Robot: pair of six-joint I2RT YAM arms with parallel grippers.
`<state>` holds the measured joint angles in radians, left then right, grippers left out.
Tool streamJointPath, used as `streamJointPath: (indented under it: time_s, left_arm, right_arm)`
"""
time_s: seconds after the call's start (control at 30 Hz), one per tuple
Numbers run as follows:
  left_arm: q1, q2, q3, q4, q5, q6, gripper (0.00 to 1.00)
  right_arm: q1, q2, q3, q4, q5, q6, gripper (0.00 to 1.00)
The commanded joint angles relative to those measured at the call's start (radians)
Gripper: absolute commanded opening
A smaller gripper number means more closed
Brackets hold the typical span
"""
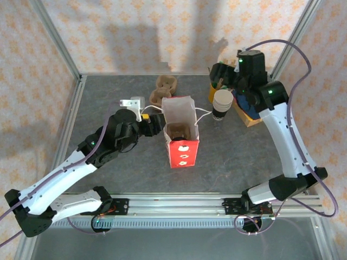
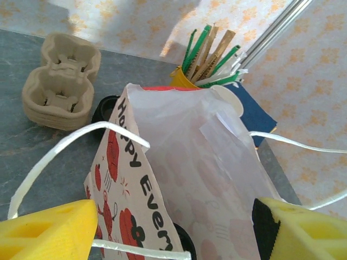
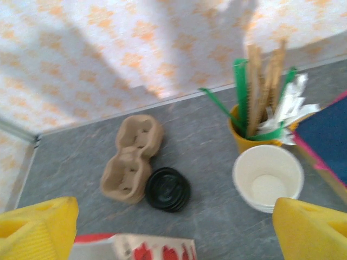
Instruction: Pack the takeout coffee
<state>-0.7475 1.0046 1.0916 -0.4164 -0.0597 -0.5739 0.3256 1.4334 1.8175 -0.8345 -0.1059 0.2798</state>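
Note:
A red bag point(image 1: 181, 142) with white handles stands open at the table's centre. Inside it a dark round lid, apparently the takeout coffee point(image 1: 179, 131), sits in a brown carrier; its black rim point(image 2: 187, 245) peeks out low in the left wrist view. My left gripper point(image 1: 150, 125) is at the bag's left side, open, and its yellow fingers point(image 2: 51, 233) straddle the bag's point(image 2: 179, 162) upper edge and a handle without pinching it. My right gripper point(image 1: 222, 73) hovers open at the back right, above the cups, with nothing between its yellow fingers point(image 3: 38, 227).
A brown pulp cup carrier point(image 1: 164, 89) lies behind the bag, with a stack of black lids point(image 3: 168, 188) beside it. Lidless white-rimmed cups point(image 1: 222, 103) are stacked next to a yellow cup of stirrers point(image 3: 255, 127). A tray with a blue item point(image 1: 248, 111) is at the right.

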Motion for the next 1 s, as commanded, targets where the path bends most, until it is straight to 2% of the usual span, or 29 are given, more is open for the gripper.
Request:
streamJointPath:
  time_s: [0.0, 0.1, 0.33, 0.67, 0.97]
  left_arm:
    - [0.013, 0.017, 0.045, -0.034, -0.068, 0.016, 0.77]
    - [0.018, 0.037, 0.061, -0.051, -0.087, 0.014, 0.77]
    - [0.031, 0.046, 0.074, -0.063, -0.108, 0.023, 0.77]
    - [0.037, 0.028, 0.038, -0.024, -0.084, 0.041, 0.77]
    - [0.043, 0.023, 0.019, -0.022, -0.087, 0.046, 0.77]
  right_arm:
    - [-0.096, 0.017, -0.028, 0.038, -0.057, -0.051, 0.9]
    - [-0.166, 0.07, -0.045, 0.062, -0.075, -0.076, 0.86]
    - [-0.255, 0.215, -0.029, 0.116, -0.113, -0.106, 0.8]
    - [-0.281, 0.419, 0.105, 0.143, -0.089, -0.179, 0.67]
    - [-0.281, 0.511, 0.199, 0.131, -0.099, -0.212, 0.57]
